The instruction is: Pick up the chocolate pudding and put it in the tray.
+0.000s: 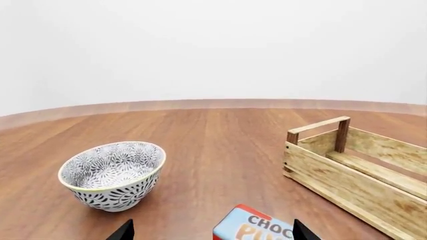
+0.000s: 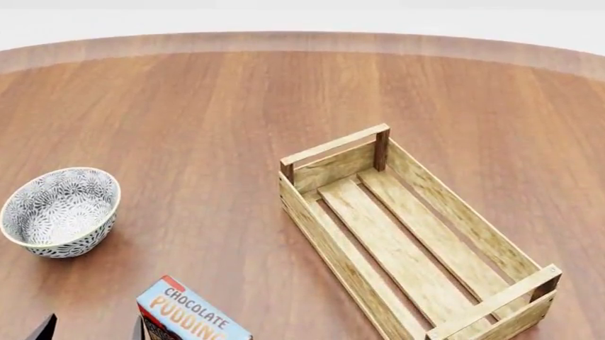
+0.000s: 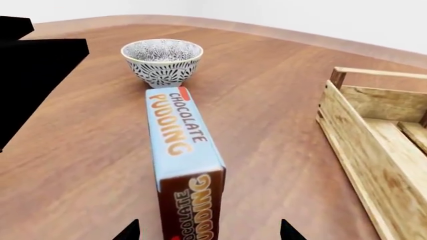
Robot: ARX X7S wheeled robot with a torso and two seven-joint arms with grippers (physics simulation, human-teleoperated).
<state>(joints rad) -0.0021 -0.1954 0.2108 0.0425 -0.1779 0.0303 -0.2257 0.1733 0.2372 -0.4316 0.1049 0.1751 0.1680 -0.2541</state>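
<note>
1. Starting out: light-blue-topped rectangular chocolate pudding carton [image 3: 181, 140] lies flat on brown wooden bench [image 2: 217, 113], not yet grasped; slatted wooden tray [image 2: 416, 248] w/ nothing in it.
2. Right gripper [image 3: 208, 231] tips apart, short of carton's near end; left gripper [image 1: 212, 232] apart too.
3. Long axis points twd patterned grey-white bowl [image 3: 162, 61].

Before me the chocolate pudding [image 2: 192, 313] lies at the surface's [image 2: 217, 113] near edge, bowl [image 2: 59, 210] left, tray [image 2: 413, 237] right
</note>
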